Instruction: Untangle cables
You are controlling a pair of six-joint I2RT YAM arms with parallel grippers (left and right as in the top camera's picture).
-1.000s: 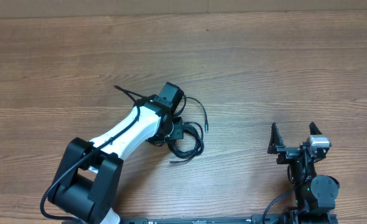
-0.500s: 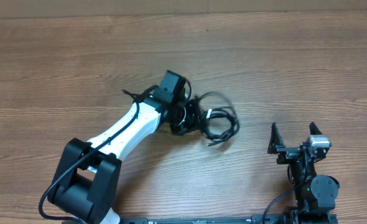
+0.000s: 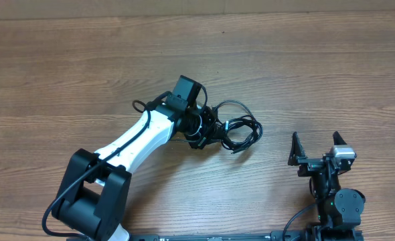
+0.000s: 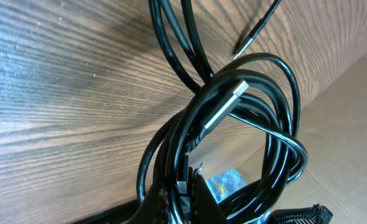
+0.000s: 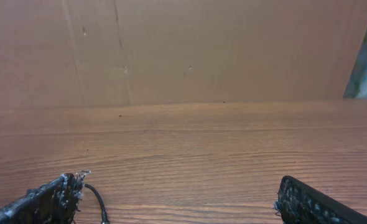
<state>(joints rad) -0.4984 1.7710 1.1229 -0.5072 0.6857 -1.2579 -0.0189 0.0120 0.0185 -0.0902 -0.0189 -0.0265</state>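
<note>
**A:** Where does the tangle sit?

**B:** The cables (image 3: 241, 127) are bunched near the middle of the table (image 3: 318, 67). The left gripper (image 3: 209, 128) is clamped on the bundle's left side. The right gripper (image 3: 315, 144) waits by the near edge toward the right corner, its jaws spread wide and holding nothing.

**A:** What is the likeliest trouble?

**B:** The wrist view shows several loops crossing one another, with a silver plug (image 4: 224, 106) threaded through the middle of them. The left arm seems to hold more than one strand. A pull would then probably drag the whole knot along, or cinch the loops tighter around that plug, rather than free a single cord.

**A:** Anything else?

**B:** The cords are thin and glossy, so they may slip from the closed jaws under tension. A loose end could also whip round and catch on the arm's own wiring. Whether the bundle hangs clear of the wood or drags on it cannot be told.

**A:** And room to work?

**B:** There is plenty. Bare wood runs toward the far edge and toward both side edges. A cardboard wall (image 5: 202, 50) stands behind the far edge, well apart from the tangle. The tightest stretch lies between the bundle and the right gripper, which are near each other but not touching.
</note>
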